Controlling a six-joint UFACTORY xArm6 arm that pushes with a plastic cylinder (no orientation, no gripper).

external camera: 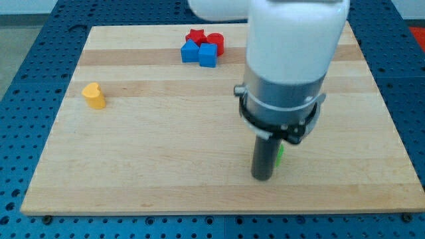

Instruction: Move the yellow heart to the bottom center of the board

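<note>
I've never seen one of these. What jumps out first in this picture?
The big white and grey arm fills the view's upper right, its dark rod ending at my tip beside a small green block. A lone yellow heart sits far left; red and blue blocks cluster at the top.

free: bare board (166,159) between my tip (261,178) and yellow heart (94,95) | obstacles: green block (279,155) touching rod, right side
</note>
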